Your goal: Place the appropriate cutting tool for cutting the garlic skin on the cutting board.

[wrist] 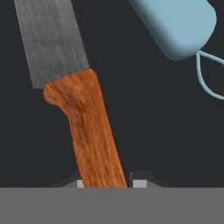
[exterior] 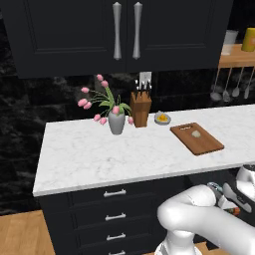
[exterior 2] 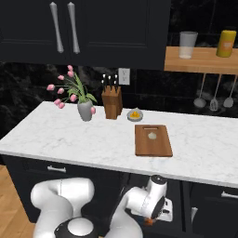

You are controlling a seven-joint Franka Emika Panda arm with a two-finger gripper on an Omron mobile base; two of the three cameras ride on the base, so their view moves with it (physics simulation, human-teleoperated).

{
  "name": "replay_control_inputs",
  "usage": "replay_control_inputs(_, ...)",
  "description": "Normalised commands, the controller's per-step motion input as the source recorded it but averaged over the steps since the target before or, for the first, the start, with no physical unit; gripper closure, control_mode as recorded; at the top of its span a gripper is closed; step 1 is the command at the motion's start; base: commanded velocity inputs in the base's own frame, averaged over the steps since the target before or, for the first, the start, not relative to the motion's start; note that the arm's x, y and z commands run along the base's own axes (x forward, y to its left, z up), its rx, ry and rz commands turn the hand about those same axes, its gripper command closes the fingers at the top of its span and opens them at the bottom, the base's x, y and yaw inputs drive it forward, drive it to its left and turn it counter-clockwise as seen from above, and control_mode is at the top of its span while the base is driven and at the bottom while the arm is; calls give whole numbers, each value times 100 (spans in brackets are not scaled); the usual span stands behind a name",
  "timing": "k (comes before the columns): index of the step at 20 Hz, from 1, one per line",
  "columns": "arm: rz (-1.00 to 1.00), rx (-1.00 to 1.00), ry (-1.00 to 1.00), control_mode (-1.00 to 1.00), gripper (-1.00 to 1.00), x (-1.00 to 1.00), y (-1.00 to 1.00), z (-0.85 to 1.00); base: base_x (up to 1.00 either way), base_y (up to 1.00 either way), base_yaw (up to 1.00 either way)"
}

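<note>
The cutting tool (wrist: 89,131), a slim knife with a grey blade and a reddish-orange handle, lies on a dark surface in the hand view. My gripper (wrist: 109,183) is shut on the lower end of its handle, one light grey tip on each side. The hand hangs low in front of the cabinets, below the counter edge (exterior: 232,201) (exterior 2: 157,210), with a bit of orange showing under it. The cutting board (exterior: 196,138) (exterior 2: 153,140) lies on the white counter, and the pale garlic (exterior: 196,133) (exterior 2: 151,135) rests on it.
A teal-handled utensil (wrist: 175,26) lies beside the knife. On the counter stand a brown knife block (exterior: 141,108), a vase of pink tulips (exterior: 116,121) and a grey dish with an orange-yellow piece (exterior: 162,118). Drawer fronts (exterior: 115,193) lie under the counter.
</note>
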Motion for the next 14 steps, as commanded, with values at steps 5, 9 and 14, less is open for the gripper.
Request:
replay_control_inputs(5,4,0,-1,-100,100,-90,2,97,0,0,0)
replay_control_inputs(9,7,0,0,-100,100,-72,12,100,0,0,0)
replay_control_inputs(14,11,2,0,-100,100,-87,9,100,0,0,0)
